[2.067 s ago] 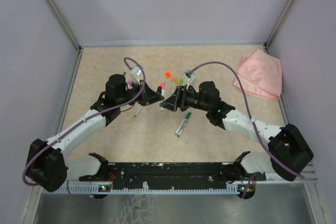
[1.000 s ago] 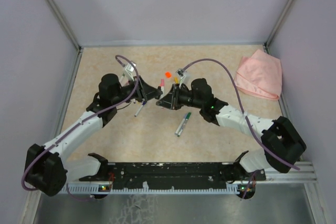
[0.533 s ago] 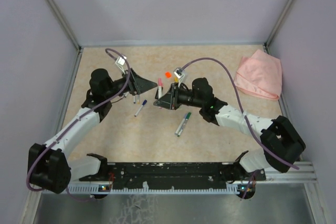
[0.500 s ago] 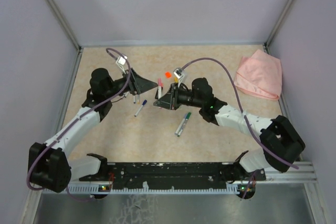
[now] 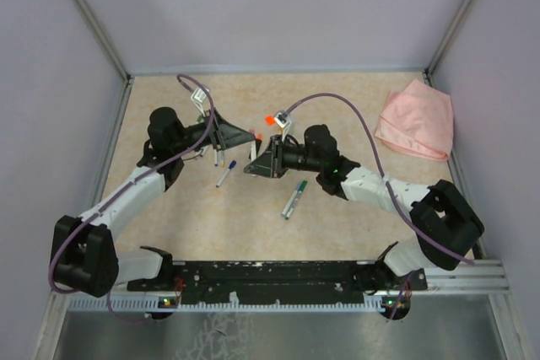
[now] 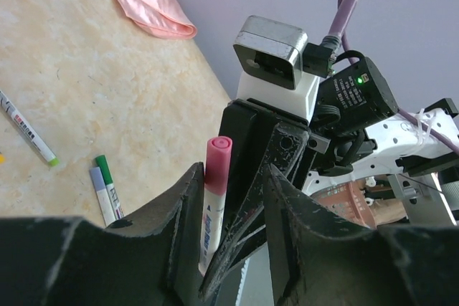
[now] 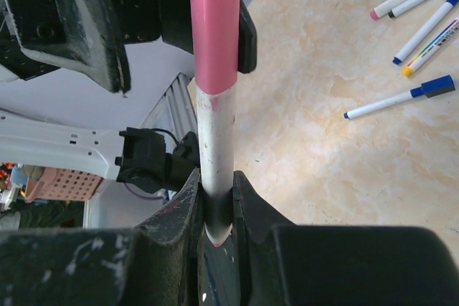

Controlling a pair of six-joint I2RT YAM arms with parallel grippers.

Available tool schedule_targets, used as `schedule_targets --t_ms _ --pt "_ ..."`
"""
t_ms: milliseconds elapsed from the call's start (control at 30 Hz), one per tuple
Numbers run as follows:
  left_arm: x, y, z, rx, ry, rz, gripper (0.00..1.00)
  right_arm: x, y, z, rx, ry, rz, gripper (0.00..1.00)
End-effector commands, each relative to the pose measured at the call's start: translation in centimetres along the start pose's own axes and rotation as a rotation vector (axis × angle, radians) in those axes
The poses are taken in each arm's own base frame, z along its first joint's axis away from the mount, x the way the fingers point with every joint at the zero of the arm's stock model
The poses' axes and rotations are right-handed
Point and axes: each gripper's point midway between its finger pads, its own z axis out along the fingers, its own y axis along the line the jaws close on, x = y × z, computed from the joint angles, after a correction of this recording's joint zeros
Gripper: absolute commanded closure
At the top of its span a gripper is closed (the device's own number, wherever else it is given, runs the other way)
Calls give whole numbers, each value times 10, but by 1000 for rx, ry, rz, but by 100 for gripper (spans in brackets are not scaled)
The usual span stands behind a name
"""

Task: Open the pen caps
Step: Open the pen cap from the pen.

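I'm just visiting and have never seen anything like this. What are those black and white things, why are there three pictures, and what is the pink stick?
Those are two robot arms bolted to the near edge of a table. One picture comes from a camera overhead; the other two come from small cameras on each arm's wrist, so you see the fingers up close.

The right gripper is shut on a white marker pen, held upright, with a pink cap still on. The left gripper has its fingers on either side of that cap, not yet closed on it; probably it will pull it off.

On the table lie other pens, such as a green-capped marker, and a pink cloth in the far right corner.
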Motion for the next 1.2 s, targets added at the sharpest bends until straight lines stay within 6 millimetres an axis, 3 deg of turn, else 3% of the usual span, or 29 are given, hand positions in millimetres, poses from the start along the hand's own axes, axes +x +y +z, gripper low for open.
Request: schedule_targets --t_ms 0,167,333,533,667,1033,1167 --pt "-8 -15 1 62 1 41 58 -22 30 9 -91 -38 -80 100" --pt "-7 -13 2 60 7 38 61 -20 32 12 -96 -28 -83 100" --pt "-7 -12 3 61 8 43 84 -19 33 15 -99 -18 -86 100" --pt "-26 -11 4 28 -50 91 98 -17 30 17 -92 -8 -80 100" --pt "-63 -10 3 3 -141 174 100 -13 28 17 -95 5 -74 100" --pt "-202 -23 -17 18 -484 417 100 2 23 18 -99 60 -33 100" --pt "-232 -33 -17 31 -541 452 100 2 23 18 -92 65 -32 100"
